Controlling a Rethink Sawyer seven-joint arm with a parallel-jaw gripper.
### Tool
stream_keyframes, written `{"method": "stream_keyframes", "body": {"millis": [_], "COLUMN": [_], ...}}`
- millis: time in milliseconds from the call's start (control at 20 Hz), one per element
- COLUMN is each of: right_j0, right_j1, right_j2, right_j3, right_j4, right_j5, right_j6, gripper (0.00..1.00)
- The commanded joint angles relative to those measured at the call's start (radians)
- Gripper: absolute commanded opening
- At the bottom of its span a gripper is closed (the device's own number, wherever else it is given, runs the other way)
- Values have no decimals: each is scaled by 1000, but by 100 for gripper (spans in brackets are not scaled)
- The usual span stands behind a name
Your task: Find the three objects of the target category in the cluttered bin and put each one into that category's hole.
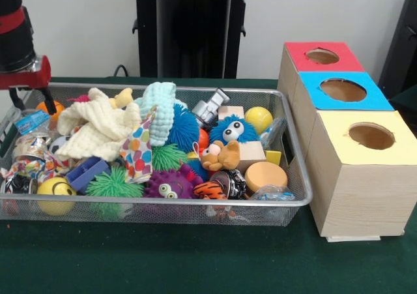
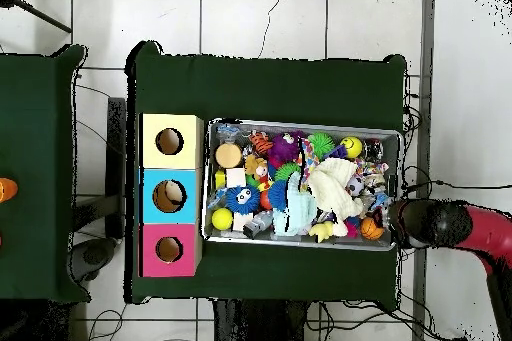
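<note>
Front view: arm (image 1: 16,33) hangs at the far corner of the wire bin (image 1: 296,176), over the end away from the boxes, near an orange ball (image 1: 51,109). Gripper (image 1: 29,96) shows only as dark tips below the red wrist block; they're spread wide apart, and nothing visibly hangs from it. Overhead view agrees: the arm's black end sits on the bin's rim at the corner by the orange ball, red link trailing off to the picture edge. Bin is still full: cream cloth (image 1: 98,128) piled over the middle, pale mint knit thing (image 1: 159,108), spiky balls in blue (image 1: 184,128), green (image 1: 114,184) and purple (image 1: 168,184), blue googly-eyed fuzzy toy (image 1: 232,130), small brown plush (image 1: 221,156), yellow ball (image 1: 258,118), yellow smiley ball (image 1: 55,193), tan disc (image 1: 265,175), silver toy (image 1: 210,108), wooden block (image 1: 251,152). Three boxes stand just beside the bin's other end, tops red (image 1: 322,57), blue (image 1: 343,90), yellow (image 1: 371,136), one round hole each; nothing seen in or on them. Target category isn't named, so I can't say which items count or which hole is theirs. My read: we're at search/first pick, no deposits evident. Next move needs a clear target, and the cloth probably hides stuff, so it may want shifting. Then a descent onto one item only, lift clear of the mesh wall, traverse the bin's full length to the boxes. Risk: soft spiky toys snag neighbours.
</note>
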Motion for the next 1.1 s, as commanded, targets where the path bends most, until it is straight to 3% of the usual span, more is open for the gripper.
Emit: {"method": "stream_keyframes", "body": {"millis": [50, 450, 650, 1100], "right_j0": [-3, -2, -5, 2], "right_j1": [-20, -49, -109, -137], "right_j2": [10, 10, 25, 58], "right_j3": [-33, 11, 59, 44], "right_j4": [-38, -28, 6, 52], "right_j5": [9, 0, 13, 34], "right_j6": [-251, -222, -205, -205], "gripper": [100, 100, 100, 100]}}
